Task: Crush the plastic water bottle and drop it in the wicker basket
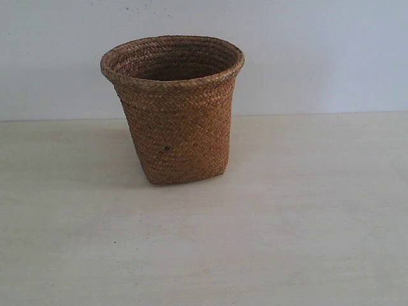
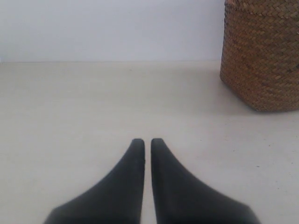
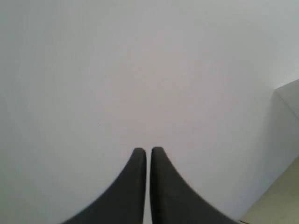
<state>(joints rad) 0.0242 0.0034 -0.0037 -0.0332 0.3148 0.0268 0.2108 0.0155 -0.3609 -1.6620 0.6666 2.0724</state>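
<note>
The tall brown wicker basket [image 1: 173, 111] stands upright on the table, a little left of the middle in the exterior view, with a small dark spot on its side. Its lower wall also shows in the left wrist view [image 2: 261, 56]. The plastic water bottle is out of view in every frame. My left gripper [image 2: 147, 142] is shut with nothing between its black fingers, some way above the bare table and well apart from the basket. My right gripper [image 3: 148, 150] is shut on nothing too, facing a plain white wall. Neither gripper appears in the exterior view.
A pale wooden table [image 1: 287, 217] stretches around the basket and meets a white wall [image 1: 319, 51] behind. In the right wrist view a corner of the wall and a strip of table [image 3: 280, 205] show.
</note>
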